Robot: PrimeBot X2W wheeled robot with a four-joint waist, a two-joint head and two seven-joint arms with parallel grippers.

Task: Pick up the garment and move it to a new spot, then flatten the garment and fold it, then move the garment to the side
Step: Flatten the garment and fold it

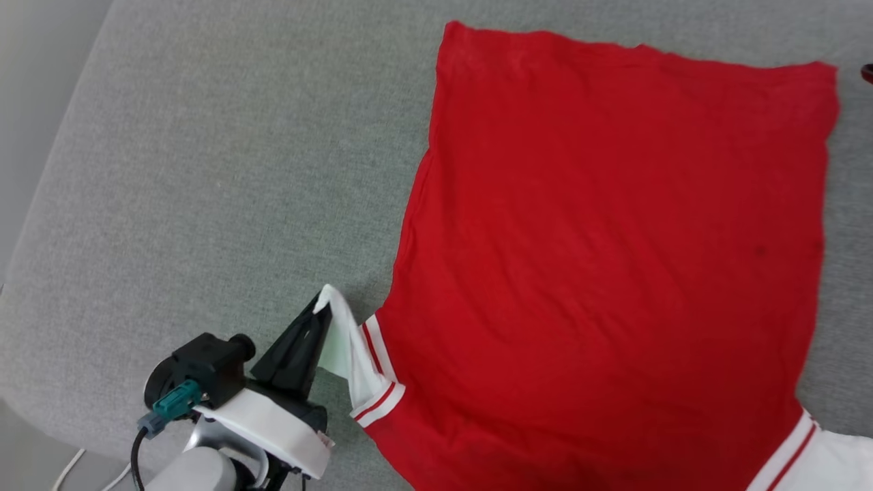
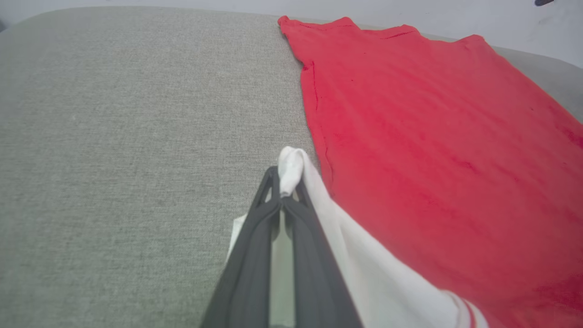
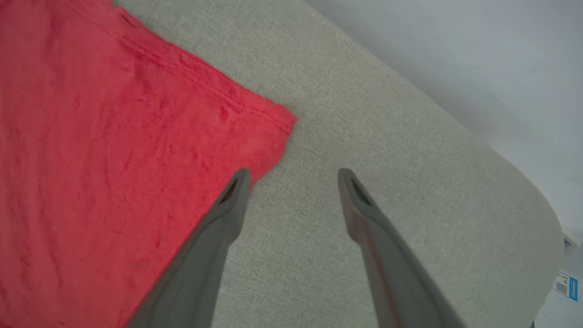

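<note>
Garment: red jersey-style shirt with white short sleeves [image 1: 614, 259], spread plain back up on the right part of the grey fabric-covered table [image 1: 204, 170], hem at the far side.
Handling: probably light, soft and limp; it should sag and drag rather than keep its shape, and the thin knit could slip from a shallow pinch.
Where to hold: likely best at the striped sleeve trim [image 1: 375, 402] or the hem corners, where the cloth is doubled.
Left fingers [image 1: 300, 341]: together, clamped on the edge of the white sleeve [image 1: 351, 354], which rises in a small peak.
Left arm: low at the near left, its fingers slanting up toward the shirt.
Right fingers [image 3: 218, 228]: wide apart, empty, over the table just beside the far hem corner [image 3: 273, 120].
</note>
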